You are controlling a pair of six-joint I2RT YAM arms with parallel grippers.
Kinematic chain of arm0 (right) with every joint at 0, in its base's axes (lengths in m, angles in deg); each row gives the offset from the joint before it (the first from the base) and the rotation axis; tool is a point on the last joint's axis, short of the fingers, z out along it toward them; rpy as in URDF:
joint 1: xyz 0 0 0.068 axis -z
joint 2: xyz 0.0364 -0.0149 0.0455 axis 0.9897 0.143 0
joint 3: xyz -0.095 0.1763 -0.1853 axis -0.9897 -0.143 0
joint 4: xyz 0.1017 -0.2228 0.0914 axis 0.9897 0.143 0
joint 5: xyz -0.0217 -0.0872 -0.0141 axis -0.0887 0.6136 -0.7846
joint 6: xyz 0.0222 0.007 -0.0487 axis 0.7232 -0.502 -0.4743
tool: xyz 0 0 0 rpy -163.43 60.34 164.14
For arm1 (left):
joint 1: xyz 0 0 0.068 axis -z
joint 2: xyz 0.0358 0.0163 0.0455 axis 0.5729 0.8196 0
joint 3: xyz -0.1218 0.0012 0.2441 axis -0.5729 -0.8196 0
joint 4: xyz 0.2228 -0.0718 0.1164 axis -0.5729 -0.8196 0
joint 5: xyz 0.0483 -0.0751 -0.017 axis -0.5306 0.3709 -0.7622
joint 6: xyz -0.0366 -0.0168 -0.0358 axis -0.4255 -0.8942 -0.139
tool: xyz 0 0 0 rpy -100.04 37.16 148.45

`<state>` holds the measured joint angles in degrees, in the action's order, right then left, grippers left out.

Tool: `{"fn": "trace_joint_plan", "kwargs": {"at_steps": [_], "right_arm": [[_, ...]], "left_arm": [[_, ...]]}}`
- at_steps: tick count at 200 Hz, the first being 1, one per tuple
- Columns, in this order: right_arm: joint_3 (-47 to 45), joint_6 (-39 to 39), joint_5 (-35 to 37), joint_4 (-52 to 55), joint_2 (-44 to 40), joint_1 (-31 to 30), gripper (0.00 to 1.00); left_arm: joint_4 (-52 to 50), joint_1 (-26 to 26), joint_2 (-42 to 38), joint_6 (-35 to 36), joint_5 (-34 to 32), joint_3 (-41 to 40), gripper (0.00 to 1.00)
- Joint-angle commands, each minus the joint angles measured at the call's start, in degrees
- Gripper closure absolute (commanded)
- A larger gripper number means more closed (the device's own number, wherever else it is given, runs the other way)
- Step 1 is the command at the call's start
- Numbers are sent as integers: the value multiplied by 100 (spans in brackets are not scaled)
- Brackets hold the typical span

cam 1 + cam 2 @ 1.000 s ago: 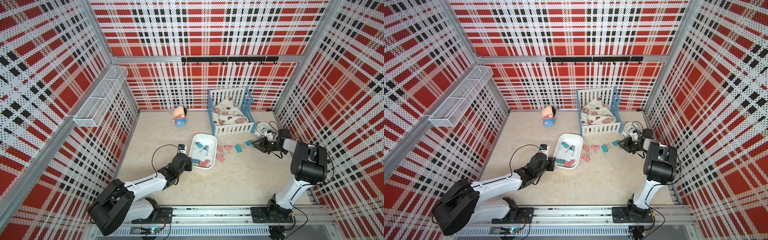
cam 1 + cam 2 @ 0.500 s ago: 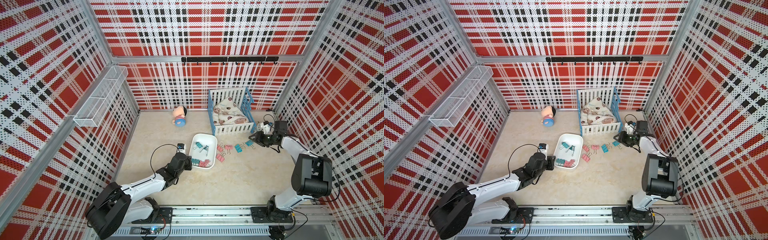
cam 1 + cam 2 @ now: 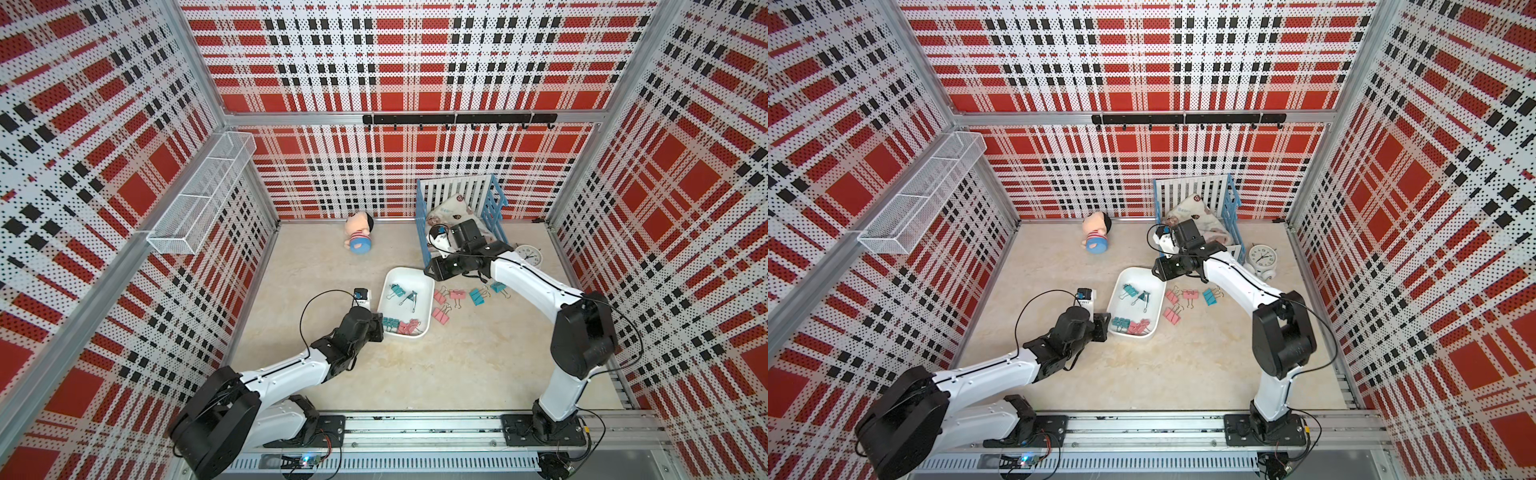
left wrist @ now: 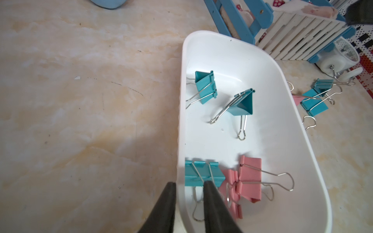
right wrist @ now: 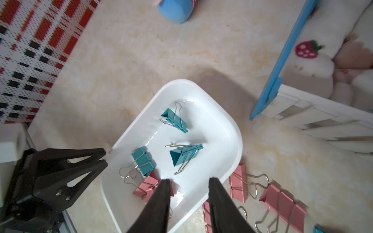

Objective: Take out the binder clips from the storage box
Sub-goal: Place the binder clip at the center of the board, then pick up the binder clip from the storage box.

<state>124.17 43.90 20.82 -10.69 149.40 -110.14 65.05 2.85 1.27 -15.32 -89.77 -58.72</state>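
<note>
Task partway done.

Box (image 3: 415, 279) sits mid-tabletop, somewhat toward the back edge.

Out: five clips (image 3: 457, 295) on the tabletop just beside the box's right long side, three pink and two teal.

Still in: about five. Two teal lie mid-box; one teal and a pink tangle lie at the near end.

Left gripper (image 4: 188, 184): fingers (image 4: 211, 201) part open, straddling the box's near-left rim, one inside the wall and one outside.

Right gripper (image 5: 189, 181): fingers spread and empty, hovering above the box's far end, touching nothing.
</note>
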Motion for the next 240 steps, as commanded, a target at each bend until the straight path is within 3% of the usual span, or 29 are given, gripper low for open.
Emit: {"fn": "trace_joint_plan", "kwargs": {"at_steps": [1, 66, 155, 240], "right_arm": [[321, -297, 546, 728, 433, -288, 61], [880, -1370, 1236, 1752, 791, -1088, 59], [290, -2267, 1823, 1968, 371, -1693, 52], [238, -2668, 1742, 2052, 579, -2064, 52]], "left_arm": [[50, -36, 113, -18, 55, 144, 69], [5, -32, 144, -12, 3, 153, 69], [3, -46, -49, -104, -56, -41, 69], [-75, -62, -102, -160, -84, -61, 69]]}}
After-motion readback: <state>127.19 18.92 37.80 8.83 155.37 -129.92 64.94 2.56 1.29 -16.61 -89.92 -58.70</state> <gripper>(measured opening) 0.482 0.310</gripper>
